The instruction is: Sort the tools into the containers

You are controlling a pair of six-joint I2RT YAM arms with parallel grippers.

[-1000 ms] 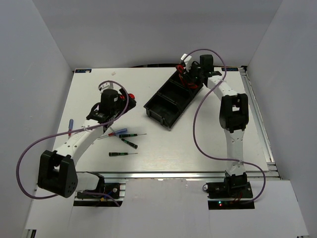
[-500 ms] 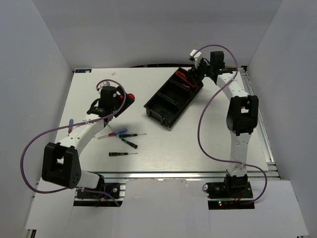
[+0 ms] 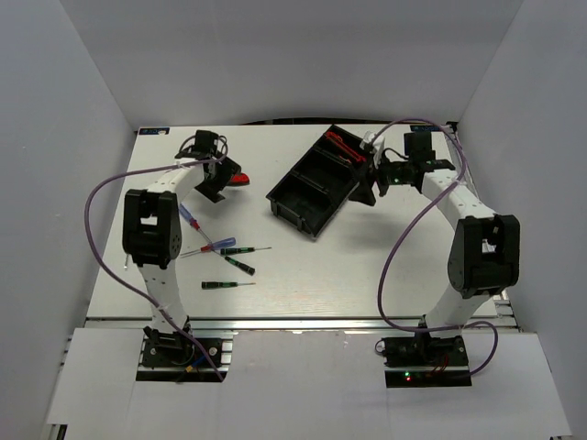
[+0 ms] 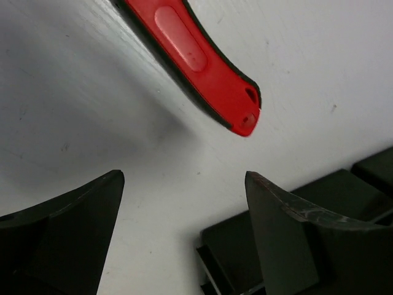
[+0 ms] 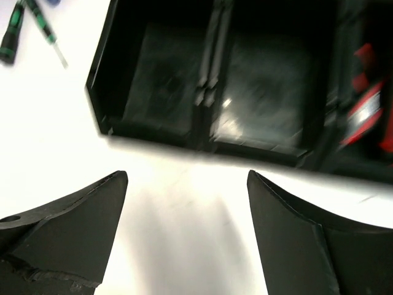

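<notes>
The long black tray (image 3: 295,195) lies diagonally at the table's middle back. Its far compartment holds red-handled tools (image 3: 339,145), which also show in the right wrist view (image 5: 365,117); the other two compartments look empty. My right gripper (image 3: 366,187) is open and empty just right of the tray (image 5: 153,132). My left gripper (image 3: 214,186) is open and empty beside a red-and-black utility knife (image 3: 240,179). In the left wrist view the knife (image 4: 202,74) lies just beyond my open gripper (image 4: 184,175). Several thin screwdrivers (image 3: 234,247) lie on the table in front.
A blue-red screwdriver (image 3: 189,218) lies by the left arm's elbow. Black-green screwdrivers (image 3: 225,284) lie nearer the front edge. The tray's near corner (image 4: 276,246) shows close to my left fingers. Purple cables loop over both arms. White walls enclose the table.
My right gripper has left the tray's far compartment and moved to well above the table beside the tray, empty. My left arm has swung round to the back left, its gripper staying by the red knife.
</notes>
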